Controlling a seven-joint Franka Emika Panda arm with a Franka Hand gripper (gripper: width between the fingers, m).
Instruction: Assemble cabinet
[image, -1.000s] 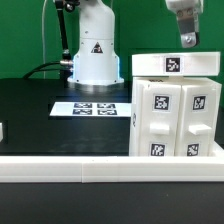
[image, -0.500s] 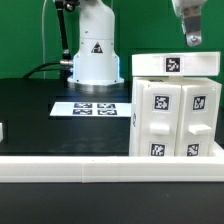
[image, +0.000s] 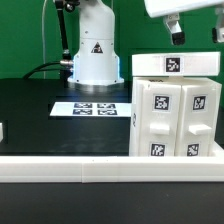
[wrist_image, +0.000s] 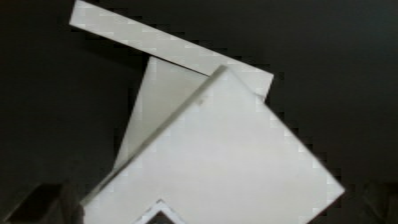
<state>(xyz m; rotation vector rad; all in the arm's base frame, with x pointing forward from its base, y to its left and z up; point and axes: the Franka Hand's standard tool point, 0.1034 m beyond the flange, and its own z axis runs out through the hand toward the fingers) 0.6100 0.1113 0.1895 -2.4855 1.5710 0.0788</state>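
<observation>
The cabinet (image: 175, 112) is stood upright on the desk (image: 40, 105) at the exterior view's right, its tags (image: 160, 101) faced outward for tracking. The hand (image: 197, 34) is held above it, spread fully and empty (likely so that its top can be straddled).

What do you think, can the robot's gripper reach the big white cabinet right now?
Probably yes. The gripper hangs open above the cabinet, and the exterior view shows nothing between them, so going straight down looks free.
</observation>
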